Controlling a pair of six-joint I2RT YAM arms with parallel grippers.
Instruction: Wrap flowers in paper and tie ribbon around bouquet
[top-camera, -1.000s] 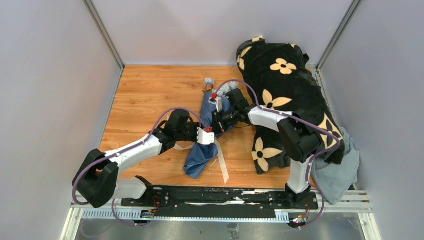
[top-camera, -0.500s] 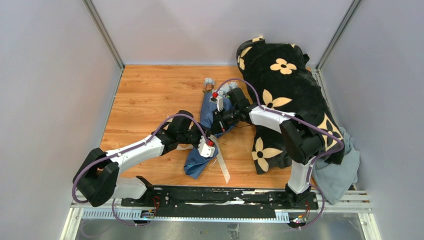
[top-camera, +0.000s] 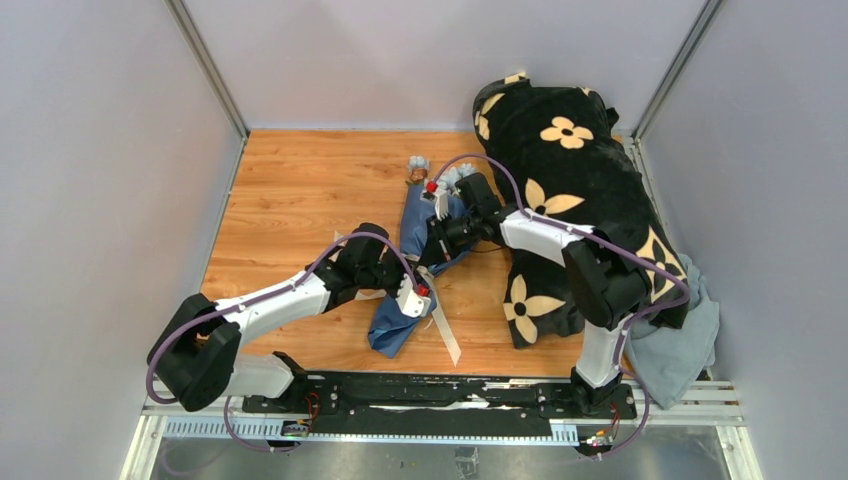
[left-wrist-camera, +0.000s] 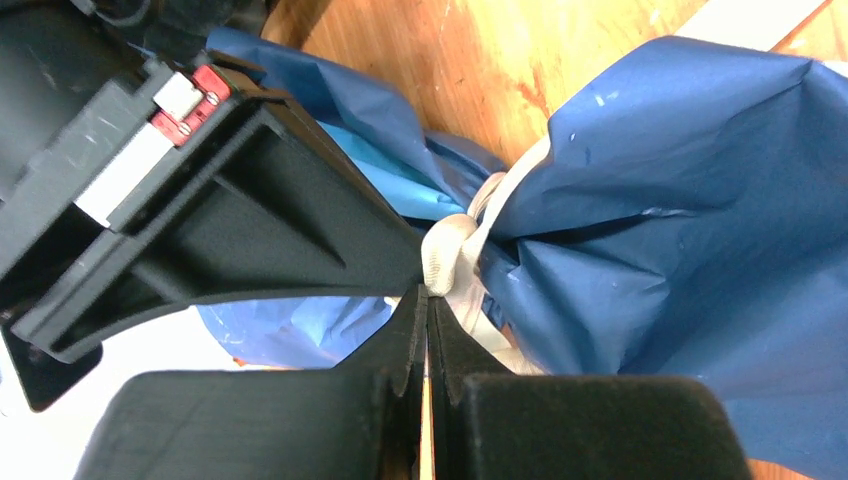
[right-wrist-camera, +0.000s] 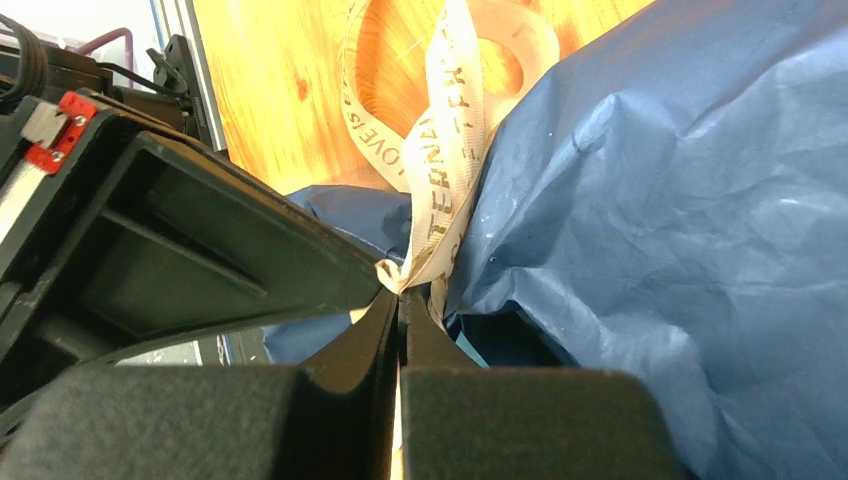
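Observation:
The bouquet (top-camera: 411, 216) lies on the wooden table (top-camera: 300, 190), a cone of navy paper (left-wrist-camera: 680, 200) with its flowers (top-camera: 418, 163) at the far end. The cream ribbon (top-camera: 445, 338) is looped around the cone's middle, and one tail trails toward the near edge. My left gripper (top-camera: 424, 292) is shut, its tips (left-wrist-camera: 428, 297) pinching the bunched ribbon (left-wrist-camera: 445, 255). My right gripper (top-camera: 432, 258) comes from the far side and is shut on a printed strand of the ribbon (right-wrist-camera: 450, 150) at its tips (right-wrist-camera: 401, 297). The two grippers nearly touch.
A black plush blanket (top-camera: 570, 180) with cream flower shapes is heaped along the right side. A grey-blue cloth (top-camera: 680, 350) hangs at the near right corner. Grey walls enclose the table on three sides.
My left gripper shifted slightly toward the near edge beside the bouquet's waist and closed on the ribbon. The right gripper stayed shut and barely moved.

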